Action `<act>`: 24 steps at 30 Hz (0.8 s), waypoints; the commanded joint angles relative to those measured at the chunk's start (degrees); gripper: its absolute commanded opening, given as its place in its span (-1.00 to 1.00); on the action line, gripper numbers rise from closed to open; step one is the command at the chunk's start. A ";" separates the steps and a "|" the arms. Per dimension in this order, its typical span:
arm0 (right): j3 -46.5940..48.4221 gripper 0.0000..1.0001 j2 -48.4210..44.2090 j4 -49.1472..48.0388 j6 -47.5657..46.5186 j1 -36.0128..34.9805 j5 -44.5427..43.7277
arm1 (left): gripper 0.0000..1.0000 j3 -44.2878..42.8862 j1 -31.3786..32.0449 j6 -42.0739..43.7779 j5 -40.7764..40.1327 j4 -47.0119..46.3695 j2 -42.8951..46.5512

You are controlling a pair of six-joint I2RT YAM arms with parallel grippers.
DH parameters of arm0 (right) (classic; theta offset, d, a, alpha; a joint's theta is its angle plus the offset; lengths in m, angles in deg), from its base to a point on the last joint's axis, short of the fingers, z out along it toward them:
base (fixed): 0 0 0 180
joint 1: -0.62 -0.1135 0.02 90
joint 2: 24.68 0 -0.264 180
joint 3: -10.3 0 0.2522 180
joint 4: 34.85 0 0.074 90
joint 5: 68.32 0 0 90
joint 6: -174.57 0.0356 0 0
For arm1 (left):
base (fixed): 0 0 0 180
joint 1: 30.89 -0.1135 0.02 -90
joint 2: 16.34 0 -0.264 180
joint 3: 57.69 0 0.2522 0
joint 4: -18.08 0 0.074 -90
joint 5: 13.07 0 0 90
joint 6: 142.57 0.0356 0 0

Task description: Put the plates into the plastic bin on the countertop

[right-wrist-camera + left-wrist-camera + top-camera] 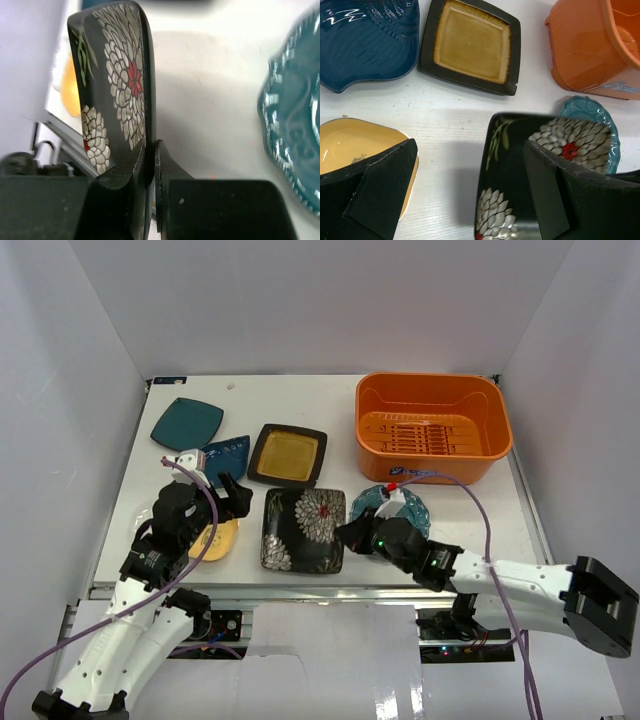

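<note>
The black floral square plate (304, 529) is held up over the front middle of the white countertop (340, 390). My right gripper (350, 535) is shut on its right rim; the right wrist view shows both fingers pinching the rim (151, 150) of the plate (115, 85). My left gripper (235, 498) is open and empty above the countertop, between the small yellow plate (218, 538) and the floral plate (510, 180). The orange bin (433, 430) stands at the back right with no plates in it. The scalloped teal plate (390, 505) lies partly under my right wrist.
The amber square plate (288, 455), small blue plate (225, 452) and dark teal square plate (186, 423) lie at the back left. White walls close in the sides and back. The table's front edge runs just below the floral plate.
</note>
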 commanded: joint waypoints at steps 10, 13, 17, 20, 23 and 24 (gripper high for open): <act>35.16 -0.85 -5.47 10.15 -18.03 39.57 22.08 | 0.96 -1.52 0.12 -5.24 16.78 -4.78 -0.64; 43.70 -0.85 2.17 14.47 -20.23 51.27 28.19 | 0.96 0.76 0.12 -8.75 27.26 -9.17 -5.37; 50.03 -0.85 9.40 15.34 -17.16 63.24 42.61 | 0.93 5.77 0.21 -14.55 40.54 -17.61 -9.60; 55.65 -0.85 14.77 19.38 -16.98 70.00 47.89 | 0.86 7.62 1.00 -18.07 41.36 -22.10 -11.10; 60.58 -0.85 19.34 26.31 -19.87 72.56 50.27 | 0.80 7.37 3.11 -19.57 40.13 -24.57 -14.08; 63.37 -0.85 21.78 30.60 -21.97 74.13 50.97 | 0.79 6.93 4.77 -19.83 38.82 -25.18 -15.14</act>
